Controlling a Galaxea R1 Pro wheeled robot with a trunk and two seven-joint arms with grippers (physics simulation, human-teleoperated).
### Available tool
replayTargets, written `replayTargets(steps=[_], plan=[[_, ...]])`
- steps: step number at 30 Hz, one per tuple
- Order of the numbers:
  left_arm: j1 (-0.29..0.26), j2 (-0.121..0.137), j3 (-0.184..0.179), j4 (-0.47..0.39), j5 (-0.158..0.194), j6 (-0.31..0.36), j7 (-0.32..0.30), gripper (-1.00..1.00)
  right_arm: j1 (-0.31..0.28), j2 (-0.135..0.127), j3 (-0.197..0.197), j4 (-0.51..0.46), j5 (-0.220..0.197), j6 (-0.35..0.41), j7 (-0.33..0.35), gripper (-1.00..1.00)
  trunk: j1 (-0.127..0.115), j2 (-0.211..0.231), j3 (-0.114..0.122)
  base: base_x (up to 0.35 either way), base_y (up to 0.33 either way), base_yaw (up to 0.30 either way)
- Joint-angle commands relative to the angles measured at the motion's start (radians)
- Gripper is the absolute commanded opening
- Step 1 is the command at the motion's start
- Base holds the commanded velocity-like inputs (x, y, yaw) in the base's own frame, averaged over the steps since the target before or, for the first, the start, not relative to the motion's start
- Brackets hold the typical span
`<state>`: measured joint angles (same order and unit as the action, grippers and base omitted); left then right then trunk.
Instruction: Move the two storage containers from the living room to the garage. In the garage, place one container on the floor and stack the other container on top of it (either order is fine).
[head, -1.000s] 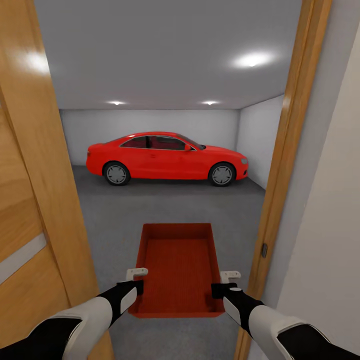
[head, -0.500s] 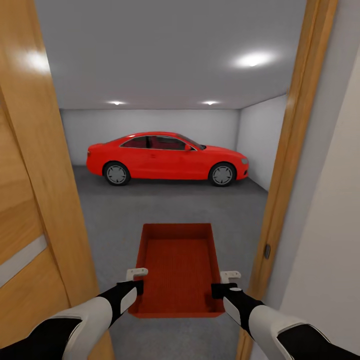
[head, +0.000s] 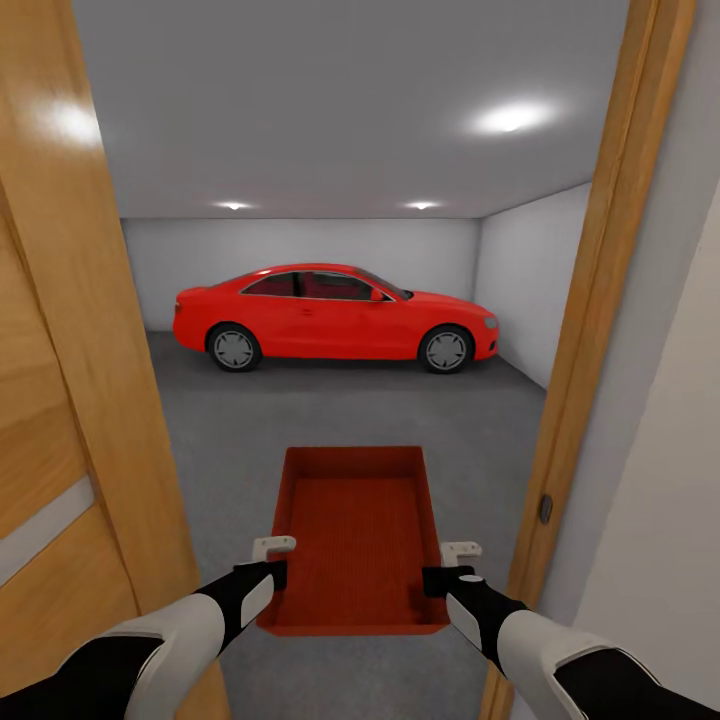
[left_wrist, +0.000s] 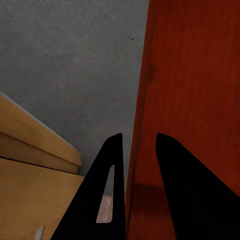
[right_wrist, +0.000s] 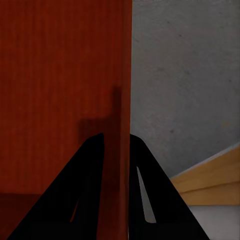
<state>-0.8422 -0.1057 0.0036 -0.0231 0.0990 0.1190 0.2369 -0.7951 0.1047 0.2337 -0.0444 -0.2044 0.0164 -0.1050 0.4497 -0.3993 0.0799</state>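
Observation:
One orange-red storage container (head: 352, 535) hangs level in front of me, lidless and empty, with an arm on each side. My left gripper (head: 272, 560) is shut on its left wall (left_wrist: 195, 75), with a finger on each side of the rim (left_wrist: 138, 136). My right gripper (head: 455, 565) is shut the same way on the right wall (right_wrist: 60, 75), its fingers straddling the rim (right_wrist: 116, 136). Beyond the doorway lies the garage with its dark grey concrete floor (head: 250, 420). The living room is out of view.
An open wooden door (head: 60, 400) stands close on my left. The wooden door frame (head: 600, 350) and a cream wall (head: 670, 480) are close on my right. A red car (head: 335, 315) is parked across the garage's far end, before the pale grey walls.
The view has crept forward through the doorway, so the right door frame has slid outward. The container and both grippers hold the same place in the picture.

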Motion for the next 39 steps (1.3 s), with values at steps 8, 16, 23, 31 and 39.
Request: replayTargets(steps=[8, 16, 23, 31, 39], plan=[[-0.001, 0.006, 0.019, -0.006, -0.007, -0.009, 0.012, -1.00, 0.000, 0.000, -0.004, 0.003, -0.015, 0.000, -0.005, -1.00, 0.000, -0.001, 0.000, 0.000, 0.000, 0.000], [-0.001, 0.006, 0.019, -0.006, -0.007, -0.009, 0.012, -1.00, 0.000, 0.000, -0.004, 0.003, -0.015, 0.000, -0.005, -1.00, 0.000, -0.001, 0.000, 0.024, 0.000, 0.000], [-0.001, 0.008, 0.020, -0.005, -0.007, -0.009, 0.012, -1.00, 0.000, 0.000, -0.004, 0.003, -0.015, 0.000, -0.005, -1.00, 0.000, -0.001, 0.000, 0.255, 0.000, 0.000], [-0.001, 0.009, 0.020, -0.005, -0.007, -0.009, 0.012, -1.00, -0.001, 0.000, -0.004, 0.003, -0.015, 0.000, -0.005, -1.00, 0.000, -0.001, 0.000, 0.317, 0.000, 0.000], [0.000, 0.009, 0.020, -0.005, -0.007, -0.009, 0.012, -1.00, 0.000, 0.000, -0.004, 0.003, -0.015, 0.000, -0.005, -1.00, 0.000, -0.001, 0.000, 0.321, 0.000, 0.000]])
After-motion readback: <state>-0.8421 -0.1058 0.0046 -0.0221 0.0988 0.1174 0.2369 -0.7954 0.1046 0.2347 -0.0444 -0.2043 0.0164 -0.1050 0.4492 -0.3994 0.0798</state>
